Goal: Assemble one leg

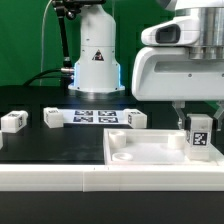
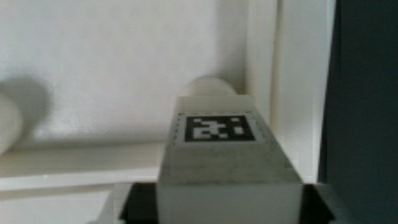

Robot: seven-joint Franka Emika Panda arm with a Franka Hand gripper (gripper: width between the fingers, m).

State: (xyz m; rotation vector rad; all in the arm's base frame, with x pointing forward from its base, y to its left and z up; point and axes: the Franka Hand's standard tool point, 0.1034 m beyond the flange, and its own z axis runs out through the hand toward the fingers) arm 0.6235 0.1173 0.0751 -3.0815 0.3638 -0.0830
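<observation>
**Leg held over the panel's corner**

The gripper [image 1: 197,124] is pinching the leg [image 1: 199,133], which stands upright with its tag facing the exterior camera. The leg is at the corner of the large white panel [image 1: 140,152] on the exterior view's right. In the wrist view the leg [image 2: 222,150] fills the centre. Three other small white blocks [image 1: 12,121] [image 1: 51,117] [image 1: 134,118] lie on the table [image 1: 50,145], near the marker board [image 1: 95,116].
</observation>
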